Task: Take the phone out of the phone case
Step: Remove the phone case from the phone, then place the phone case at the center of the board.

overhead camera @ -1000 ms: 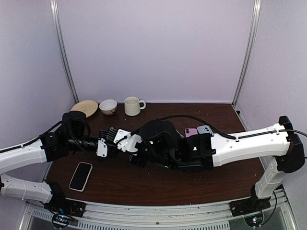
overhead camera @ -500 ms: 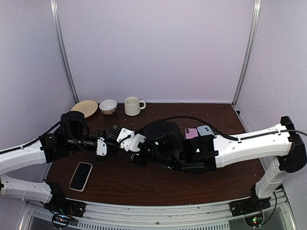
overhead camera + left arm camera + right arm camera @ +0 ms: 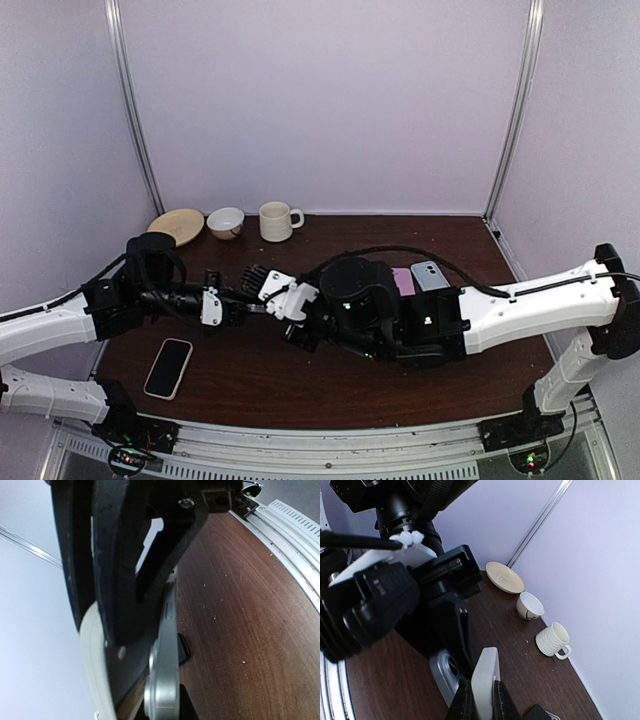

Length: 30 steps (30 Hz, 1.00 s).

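Observation:
Both grippers meet over the middle of the table. In the right wrist view, my right gripper (image 3: 481, 700) is shut on a white slab, the phone (image 3: 485, 672) case, standing on edge between its black fingers. Just left of it is the grey phone with its camera showing, and the left gripper's black finger lies over it. The left wrist view shows the phone's grey edge (image 3: 167, 670) against my left gripper (image 3: 150, 645), which is shut on it. From above, the left gripper (image 3: 238, 308) and right gripper (image 3: 268, 305) sit close together, and the phone and case are mostly hidden.
A plate (image 3: 176, 224), bowl (image 3: 225, 221) and mug (image 3: 277, 221) stand along the back wall. Another phone (image 3: 168, 367) lies flat at the front left. A pink phone (image 3: 402, 278) and a blue-grey one (image 3: 428, 271) lie behind the right arm. A metal rail (image 3: 295, 535) runs along the table's front edge.
The right arm and its gripper have shifted to the right, away from the left gripper. The left arm has stayed almost still. Both grippers have stayed shut.

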### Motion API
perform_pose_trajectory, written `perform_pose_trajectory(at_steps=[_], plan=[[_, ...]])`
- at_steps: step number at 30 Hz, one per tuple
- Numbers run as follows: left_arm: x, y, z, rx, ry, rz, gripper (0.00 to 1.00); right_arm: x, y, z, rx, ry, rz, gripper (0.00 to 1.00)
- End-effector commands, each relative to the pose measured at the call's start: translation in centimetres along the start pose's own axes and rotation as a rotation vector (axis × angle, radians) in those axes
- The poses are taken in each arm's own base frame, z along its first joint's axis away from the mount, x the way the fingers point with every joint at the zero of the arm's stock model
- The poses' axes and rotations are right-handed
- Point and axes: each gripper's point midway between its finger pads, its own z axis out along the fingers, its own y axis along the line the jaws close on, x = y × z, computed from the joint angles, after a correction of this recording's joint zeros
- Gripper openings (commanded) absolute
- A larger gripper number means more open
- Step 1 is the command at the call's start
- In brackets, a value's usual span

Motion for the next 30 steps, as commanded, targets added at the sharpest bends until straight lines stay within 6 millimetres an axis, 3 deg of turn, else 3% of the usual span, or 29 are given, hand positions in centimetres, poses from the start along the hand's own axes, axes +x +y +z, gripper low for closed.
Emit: perform_pose_trajectory(at_steps=[1,6,11,17,24,30], plan=[[-2.1,8.0,-3.0,-0.319,-0.031,0.099,0.0,6.3,-2.3,-2.3,0.088,0.208,-0.038,0.0],[-2.0,8.0,-3.1,-0.32,-0.026,0.103,0.0,8.9,-5.6,-5.2,0.166,0.269,-0.03,0.0],[-2.1,7.9,-3.1,-0.311,-0.031,0.107,0.0,12.7,-11.8,-9.8,0.348,0.347,0.035,0.0],[-2.0,7.9,-3.0,-0.303,-0.027,0.103,0.0,14.6,-17.0,-12.9,0.477,0.361,0.197,0.0],[-1.6,8.2,-3.0,-0.313,0.0,0.091,0.0,16.2,-19.0,-11.5,0.476,0.338,0.449,0.0],[-0.6,9.3,-3.4,-0.356,0.072,0.089,0.0,15.3,-19.1,-6.6,0.407,0.291,0.624,0.0]])
